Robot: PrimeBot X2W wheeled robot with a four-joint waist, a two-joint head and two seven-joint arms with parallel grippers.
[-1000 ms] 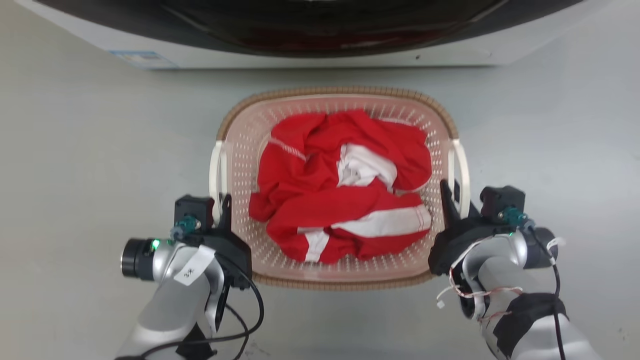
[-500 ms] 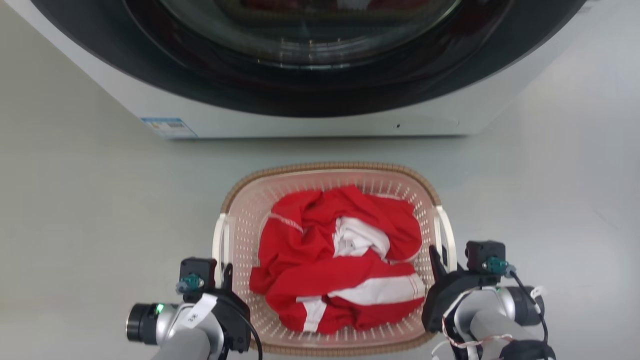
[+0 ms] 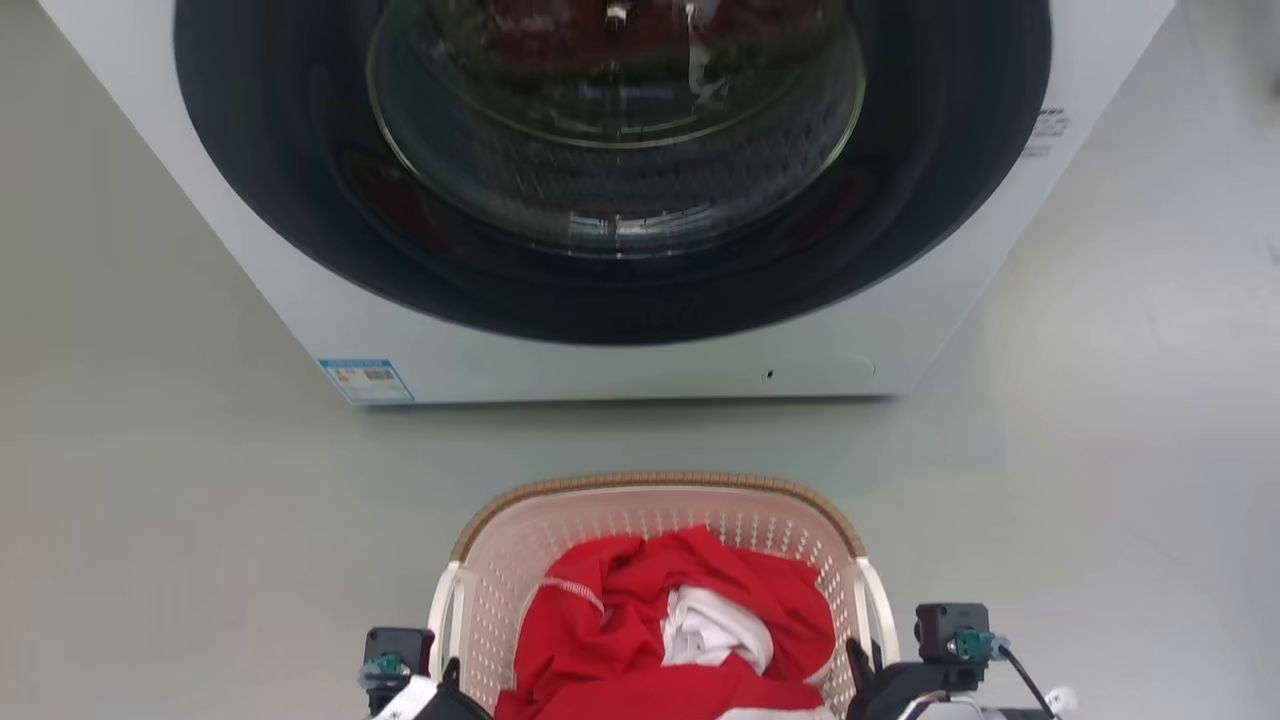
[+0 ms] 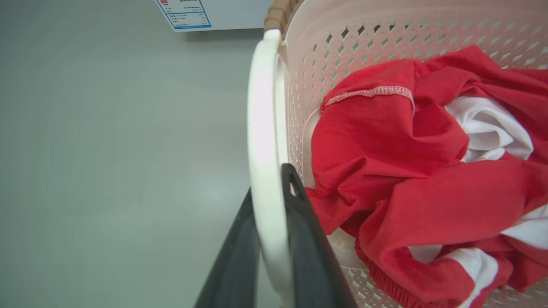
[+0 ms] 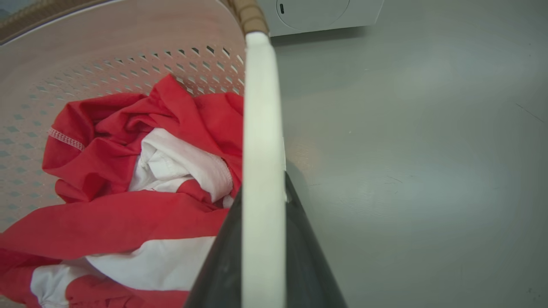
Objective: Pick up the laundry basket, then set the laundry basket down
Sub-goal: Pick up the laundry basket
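The laundry basket (image 3: 655,484) lay between the two sets of jaws, left pinching the left handle (image 4: 262,128), right pinching the right handle (image 5: 262,128), likely so its red clothes (image 3: 610,640) stayed level when raised.

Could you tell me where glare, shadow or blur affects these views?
Head view: glare streaks the washer door, and a soft shadow lies on the floor beneath it. Left wrist view: the left gripper is dark and soft-edged, the cloth sharp. Right wrist view: the basket handle looks nearly washed out in the right gripper.
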